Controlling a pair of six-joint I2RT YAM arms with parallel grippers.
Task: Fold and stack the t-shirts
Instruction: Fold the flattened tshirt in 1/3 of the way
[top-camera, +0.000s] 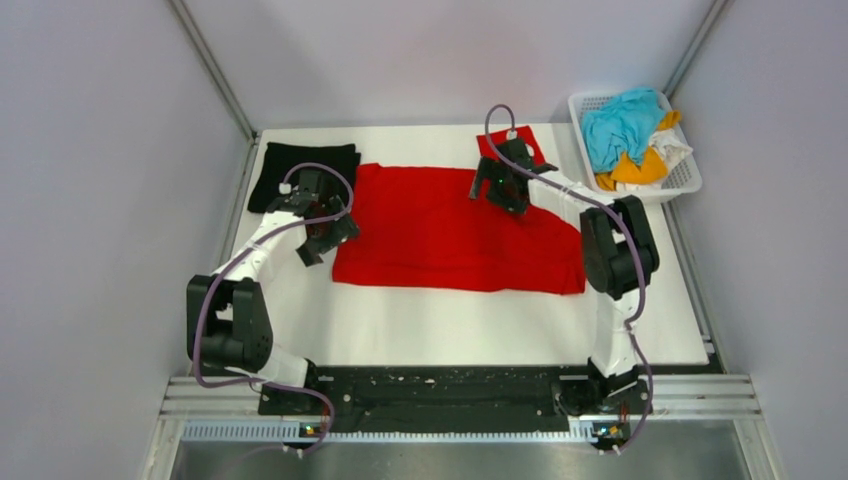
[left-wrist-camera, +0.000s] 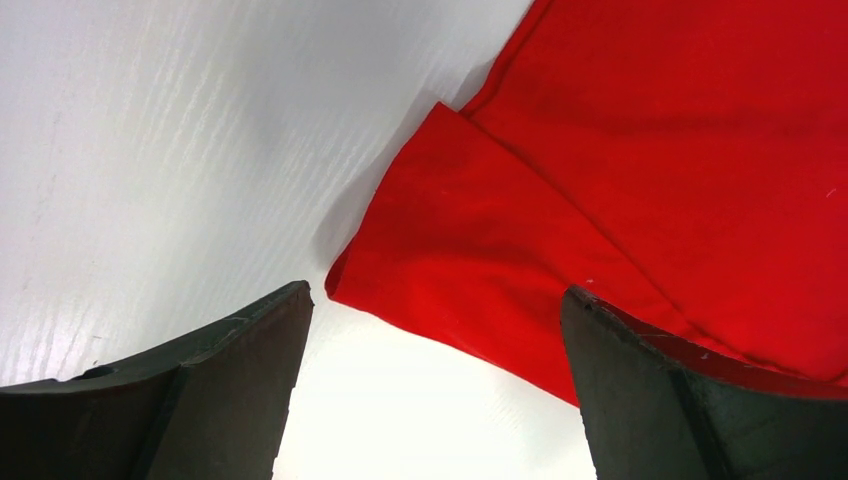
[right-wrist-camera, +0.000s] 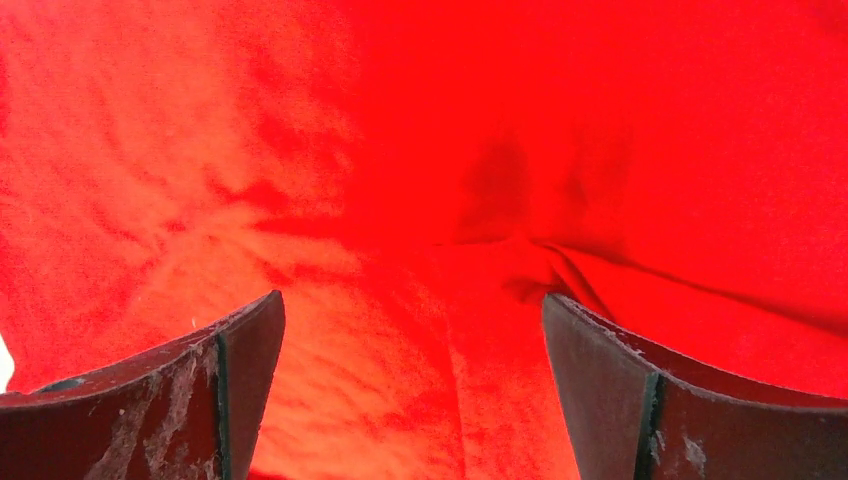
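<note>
A red t-shirt lies spread flat across the middle of the white table. A folded black t-shirt lies at the back left. My left gripper is open at the red shirt's left edge; its wrist view shows a folded hem corner just ahead of the jaws, nothing between them. My right gripper is open low over the shirt's back right part, near a sleeve; red cloth fills its wrist view, with a small wrinkle ahead of the jaws.
A white basket at the back right corner holds blue, orange and white garments. Grey walls close in on left, right and back. A black strip runs along the table's near edge between the arm bases.
</note>
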